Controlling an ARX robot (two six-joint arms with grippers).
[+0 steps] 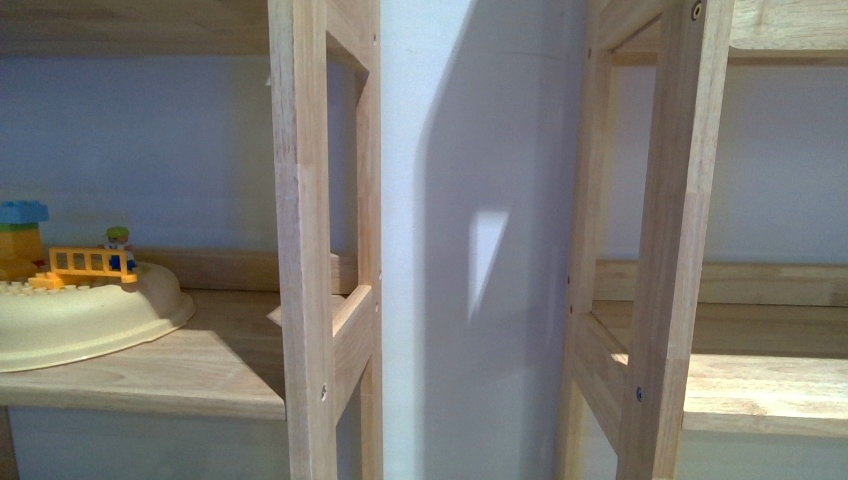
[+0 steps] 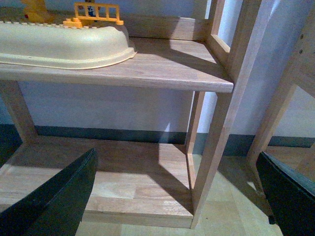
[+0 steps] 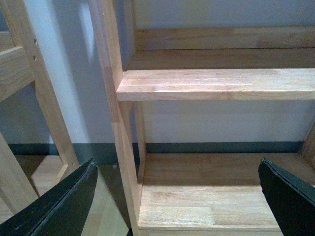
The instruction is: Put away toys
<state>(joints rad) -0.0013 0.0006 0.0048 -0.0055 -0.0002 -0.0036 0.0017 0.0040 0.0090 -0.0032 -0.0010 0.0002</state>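
**Two wooden shelf units, both grippers wide and empty**

We face two pale wooden shelf units against a white wall, the left shelf unit and the right shelf unit, with a strip of wall between their posts. We read no brand, label or writing on any surface.

On the middle board of the left unit, towards its left end, sits a cream plastic base studded on top. It carries colourful building blocks, a small yellow fence piece and a little toy figure just behind the fence.

The left gripper hangs in front of the left unit's bottom board, its two dark fingers spread far apart with nothing between them. The right gripper hangs before the right unit's bottom board, its fingers equally wide and holding nothing.

We see no plush toy in any view, so we cannot place it relative to either pair of jaws.
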